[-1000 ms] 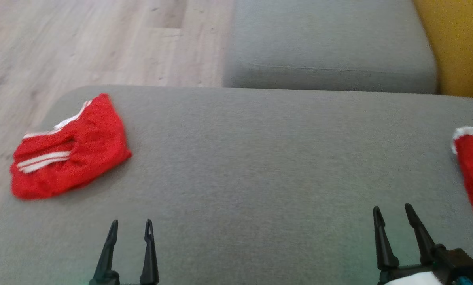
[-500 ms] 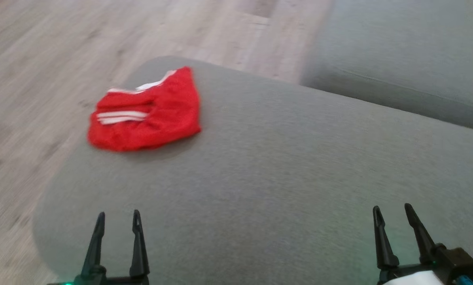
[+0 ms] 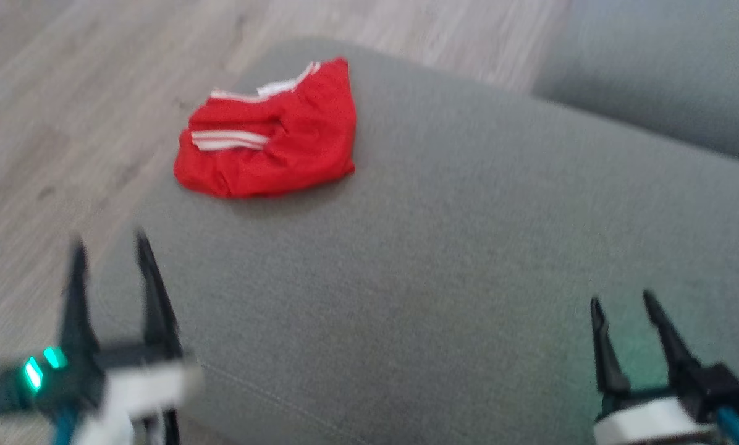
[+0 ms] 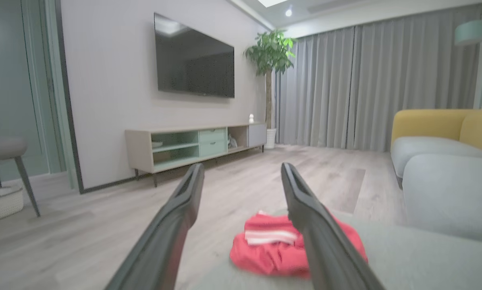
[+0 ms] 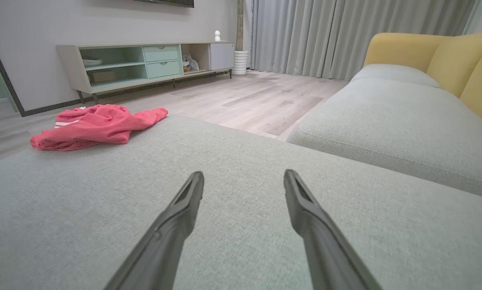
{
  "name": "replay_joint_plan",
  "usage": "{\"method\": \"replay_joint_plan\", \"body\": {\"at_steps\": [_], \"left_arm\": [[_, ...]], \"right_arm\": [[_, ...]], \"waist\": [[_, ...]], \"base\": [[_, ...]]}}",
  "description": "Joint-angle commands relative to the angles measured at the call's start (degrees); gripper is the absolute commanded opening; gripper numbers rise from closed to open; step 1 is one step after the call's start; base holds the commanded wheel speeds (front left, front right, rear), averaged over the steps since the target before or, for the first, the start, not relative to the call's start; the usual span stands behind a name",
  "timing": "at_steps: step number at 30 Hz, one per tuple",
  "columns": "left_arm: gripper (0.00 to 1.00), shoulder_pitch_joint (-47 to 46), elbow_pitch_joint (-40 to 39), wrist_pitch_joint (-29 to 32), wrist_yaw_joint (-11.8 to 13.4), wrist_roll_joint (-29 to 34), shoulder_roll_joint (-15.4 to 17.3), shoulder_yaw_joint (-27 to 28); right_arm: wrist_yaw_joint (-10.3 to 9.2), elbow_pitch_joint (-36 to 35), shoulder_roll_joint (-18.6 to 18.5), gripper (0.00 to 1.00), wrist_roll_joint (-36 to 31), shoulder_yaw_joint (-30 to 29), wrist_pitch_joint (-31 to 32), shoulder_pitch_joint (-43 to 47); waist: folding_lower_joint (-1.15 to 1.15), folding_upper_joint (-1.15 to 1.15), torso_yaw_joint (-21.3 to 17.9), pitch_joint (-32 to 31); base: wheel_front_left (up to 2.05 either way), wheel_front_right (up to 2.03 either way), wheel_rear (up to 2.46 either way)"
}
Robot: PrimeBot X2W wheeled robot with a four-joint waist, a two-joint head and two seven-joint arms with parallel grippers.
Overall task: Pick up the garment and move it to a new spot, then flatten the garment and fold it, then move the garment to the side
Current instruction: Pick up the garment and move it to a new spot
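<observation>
While the head view is smearing with motion blur, the red garment [image 3: 270, 145] is lying crumpled near the far left corner of the grey cushion [image 3: 437, 259], close to the edge above the wooden floor [image 3: 67, 93]. White stripes are showing on it, but its folds are hiding what kind of garment it is. The left gripper [image 3: 109, 242] is hovering at the cushion's near left edge, jaws spread wide and holding nothing. Its body is blurring into a pale smudge and running off the bottom of the frame. In the left wrist view the gripper itself is covering the garment's right side. The right gripper [image 3: 621, 300] is hanging above the near right of the cushion, well apart from the garment. Its jaws are likewise standing wide and empty, and its wrist is being cut off by the frame's corner.
</observation>
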Motion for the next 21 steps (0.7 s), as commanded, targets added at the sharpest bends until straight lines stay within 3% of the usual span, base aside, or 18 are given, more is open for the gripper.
{"method": "replay_joint_plan", "body": {"at_steps": [1,5,8,11,16,21], "left_arm": [[1.00,-7.3,-2.3,-0.3,-1.0,-0.4,0.4,3.0],[1.00,-19.6,2.6,-0.3,-5.2,-2.1,3.1,5.4],[1.00,-30.5,12.0,0.2,-8.7,-3.3,5.7,5.0],[1.00,-42.1,22.2,4.8,-11.2,-5.0,8.1,4.2],[1.00,-56.6,38.7,14.9,-13.1,-8.5,11.1,2.7],[1.00,-63.9,53.3,22.6,-13.7,-12.4,14.1,2.7]], "right_arm": [[0.39,-2.2,-1.2,1.00,-1.1,0.6,-0.6,-4.0],[0.39,-3.1,-4.1,1.00,-3.1,0.3,-0.6,-7.8],[0.39,-3.8,-6.6,1.00,-4.1,0.2,-0.6,-10.7],[0.39,-4.5,-8.8,1.00,-4.9,0.3,-0.6,-13.5],[0.39,-5.4,-10.3,1.00,-5.6,-0.1,-0.6,-16.3],[0.39,-6.2,-10.6,1.00,-6.0,-0.2,-0.6,-17.2]], "waist": [[0.00,0.00,-2.0,5.9],[0.00,0.00,-4.1,12.9],[0.00,0.00,-5.6,17.5],[0.00,0.00,-7.6,21.6],[0.00,0.00,-11.0,26.4],[0.00,0.00,-15.1,29.7]], "base": [[0.00,0.00,0.00],[0.00,0.00,0.00],[0.00,0.00,0.00],[0.00,0.00,0.00],[0.00,0.00,0.00],[0.00,0.00,0.00]]}}
